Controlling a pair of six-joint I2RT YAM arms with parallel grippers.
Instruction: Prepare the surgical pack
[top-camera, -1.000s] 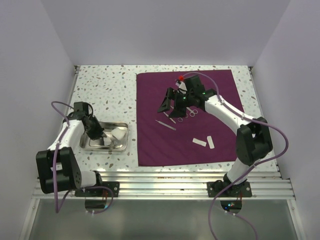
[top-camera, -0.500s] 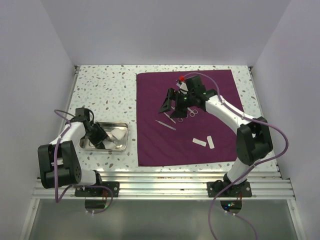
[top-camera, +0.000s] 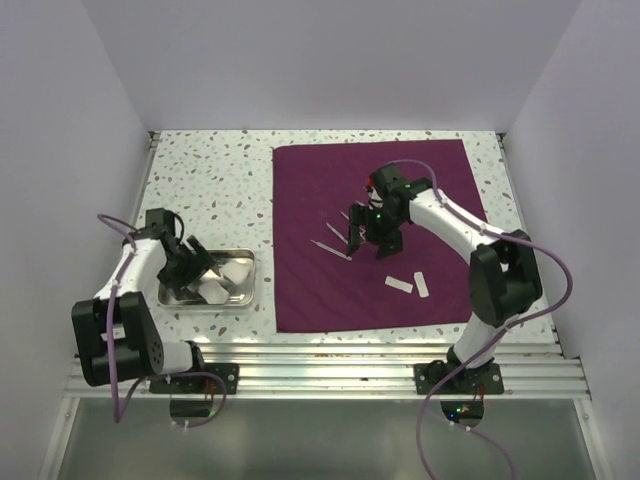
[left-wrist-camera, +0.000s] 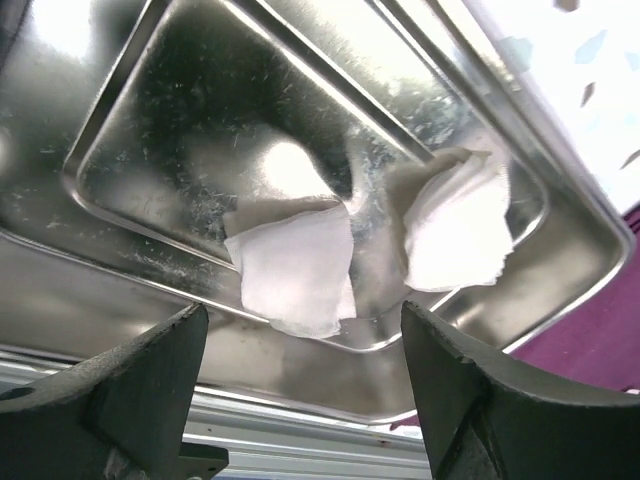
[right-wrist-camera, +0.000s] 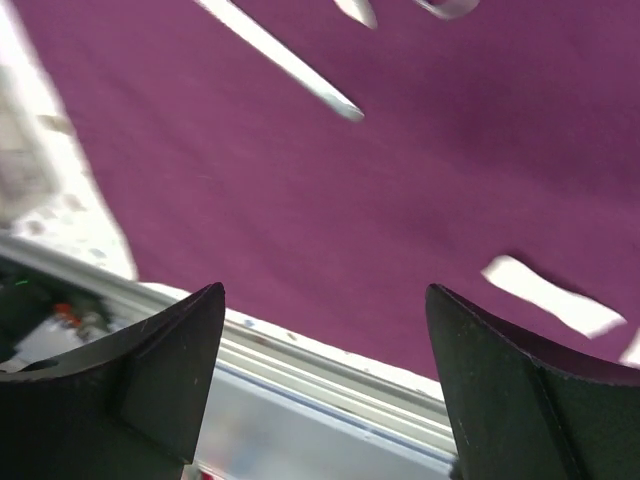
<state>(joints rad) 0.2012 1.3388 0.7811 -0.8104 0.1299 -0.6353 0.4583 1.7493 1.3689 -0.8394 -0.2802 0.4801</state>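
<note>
My left pincer (left-wrist-camera: 300, 318) is hanging wide open above the tray (left-wrist-camera: 200, 130) and gripping nothing. Beneath its spread fingers (left-wrist-camera: 150, 370) one gauze square (left-wrist-camera: 295, 272) is lying on the tray floor, and a second gauze square (left-wrist-camera: 455, 228) is resting just beside it against the far rim. The tray is sitting on the speckled surface (top-camera: 210, 180), left of the purple cloth (top-camera: 300, 200). My right pincer (top-camera: 372, 236) is gaping too, empty, hovering over the middle of the cloth with the scalpel (top-camera: 331, 249) lying just to its left. Two loose gauze pieces (top-camera: 399, 285) are lying on the cloth nearer the arm bases.
</note>
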